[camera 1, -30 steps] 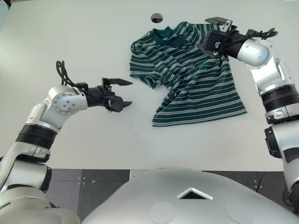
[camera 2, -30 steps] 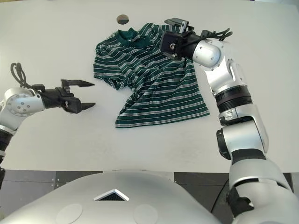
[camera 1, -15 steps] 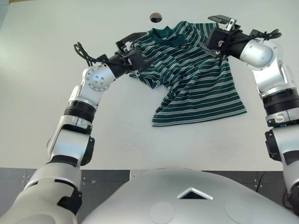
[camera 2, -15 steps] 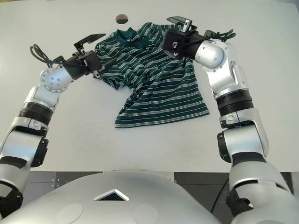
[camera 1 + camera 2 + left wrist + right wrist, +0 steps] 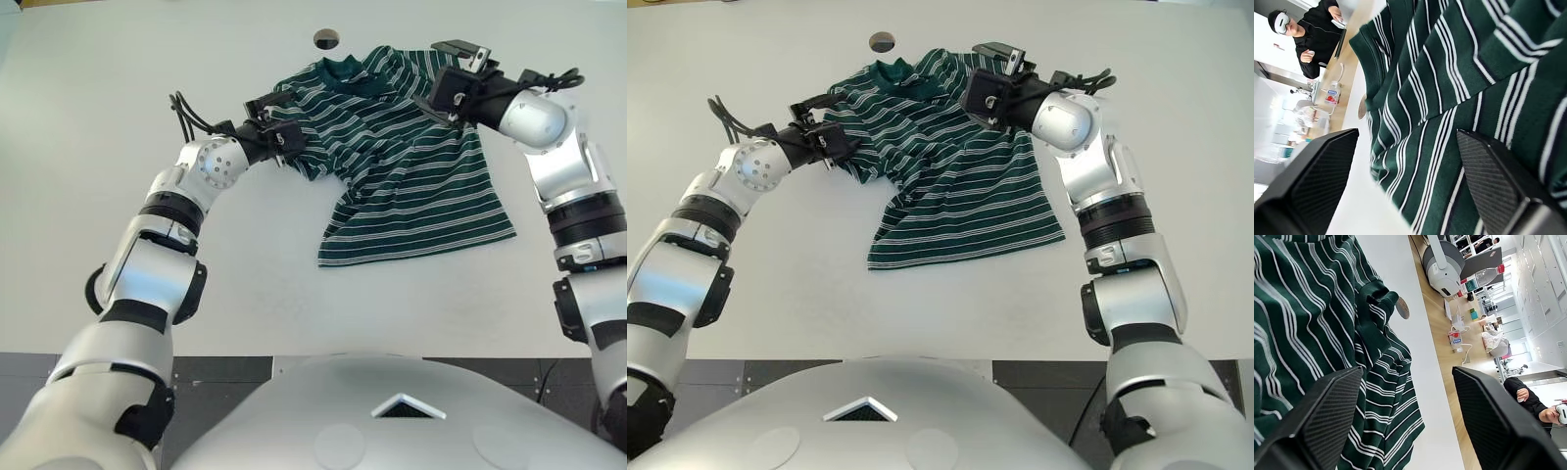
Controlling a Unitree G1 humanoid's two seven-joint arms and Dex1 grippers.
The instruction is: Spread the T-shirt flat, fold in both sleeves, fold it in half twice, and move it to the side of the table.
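A dark green T-shirt with white stripes lies rumpled on the white table, collar toward the far edge and hem toward me. Its left sleeve sticks out to the left of the body. My left gripper is at that left sleeve, open, with striped cloth between its two fingers. My right gripper is open over the shirt's right shoulder, with fabric lying under and between its fingers.
A small round hole sits in the table just beyond the collar. Bare white tabletop stretches to the left of the shirt and in front of its hem. The table's near edge runs along the bottom of the head views.
My left arm swung from the open table at the left up to the shirt's left sleeve, gripper still open. The right gripper stayed at the right shoulder.
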